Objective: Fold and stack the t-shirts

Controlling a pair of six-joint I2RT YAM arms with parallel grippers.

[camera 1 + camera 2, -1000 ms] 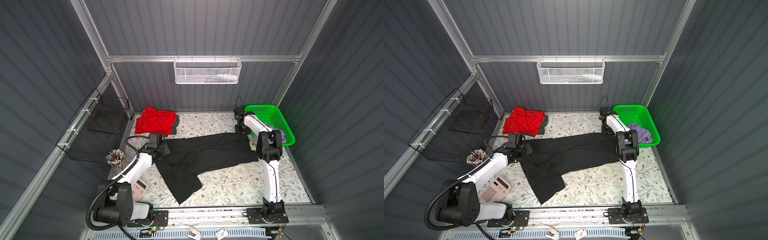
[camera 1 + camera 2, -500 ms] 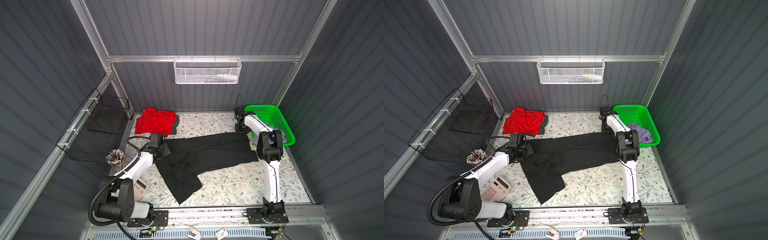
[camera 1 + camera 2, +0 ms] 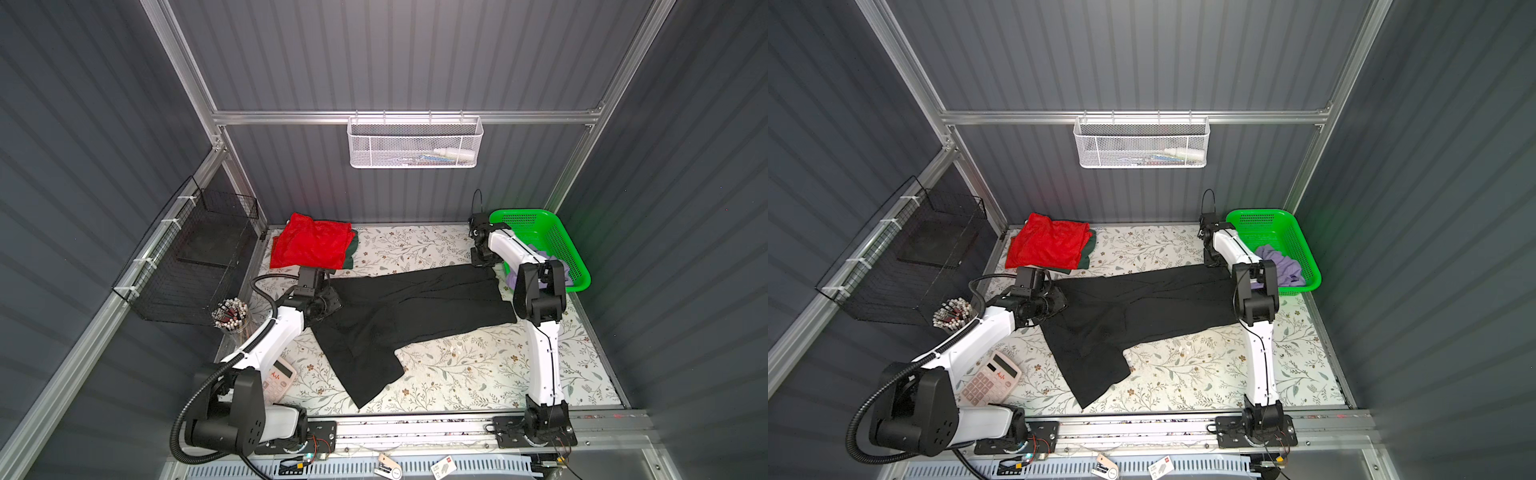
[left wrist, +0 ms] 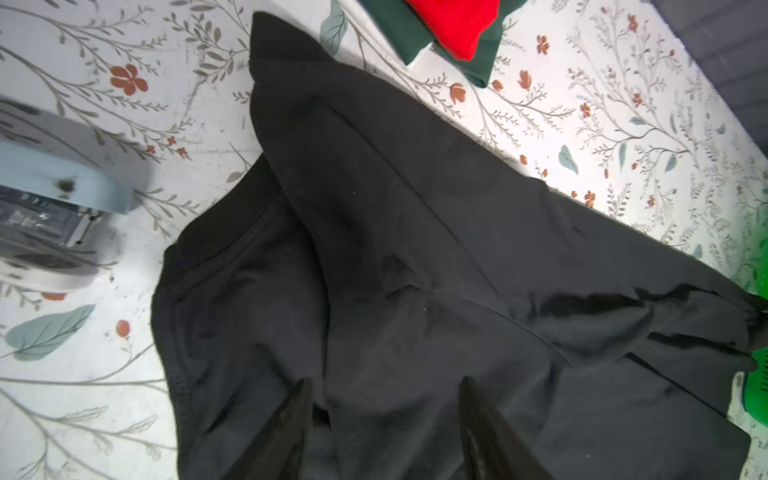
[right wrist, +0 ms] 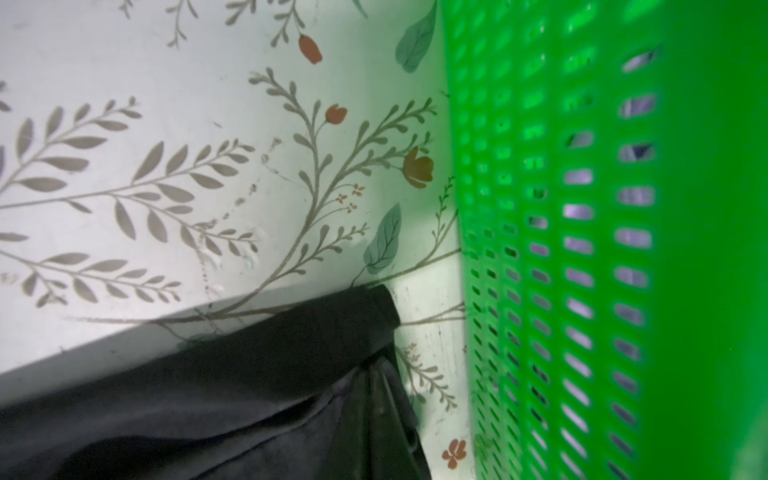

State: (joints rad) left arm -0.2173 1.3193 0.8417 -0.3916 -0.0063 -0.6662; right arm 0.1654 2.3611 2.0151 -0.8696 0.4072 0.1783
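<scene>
Black t-shirt (image 3: 407, 307) pinched at one corner only
The shirt is laid across the table (image 3: 457, 374). Its corner beside the green basket (image 3: 577, 282) is squeezed by the closed right gripper (image 3: 483, 265). The left gripper (image 4: 385, 380) is held half-parted above it, empty. If pulled from one side, it may be bunched up.

Four t-shirts — black (image 3: 415, 307), red (image 3: 311, 245), dark green (image 4: 403, 29), perhaps lavender (image 3: 1281, 264) — three baskets (image 3: 1258, 226), one calculator (image 3: 990, 380)

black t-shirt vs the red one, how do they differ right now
The black t-shirt lies sprawled and loose mid-table; the red t-shirt is folded at the far left corner. The red t-shirt rests on a dark green t-shirt; the black t-shirt lies straight on the table. Both are plain cloth.
</scene>
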